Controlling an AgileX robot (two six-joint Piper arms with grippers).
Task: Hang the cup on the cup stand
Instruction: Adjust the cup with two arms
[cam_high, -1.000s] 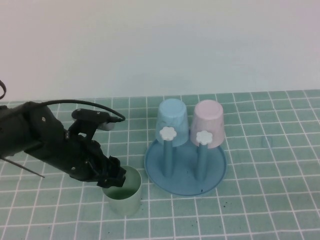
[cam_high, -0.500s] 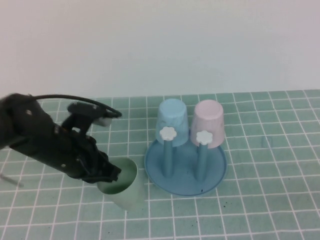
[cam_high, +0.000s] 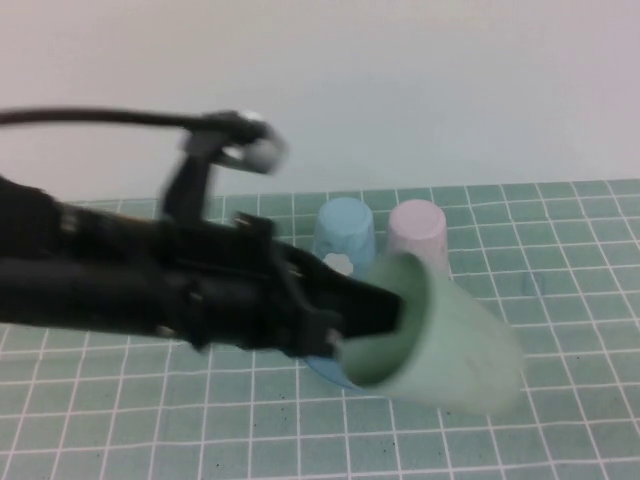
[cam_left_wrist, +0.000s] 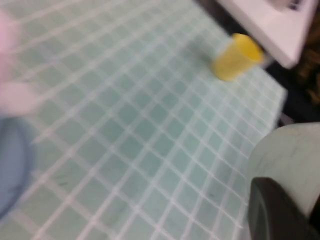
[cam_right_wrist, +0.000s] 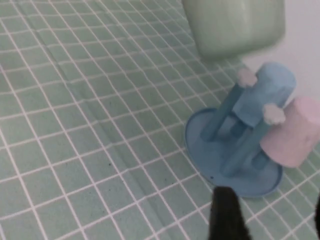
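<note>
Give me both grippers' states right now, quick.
Left gripper: shut on the cup, lifted over the cup stand.
Right gripper: open, empty, off beside the stand.

My black left gripper (cam_high: 385, 312) clamps a pale mint-green cup (cam_high: 445, 345). Beyond my jaws stand a blue cup stand (cam_right_wrist: 235, 155) with white knobs, a light blue cup (cam_high: 345, 232), a pink cup (cam_high: 417, 230), and the green, white-gridded table (cam_high: 560, 300).
</note>
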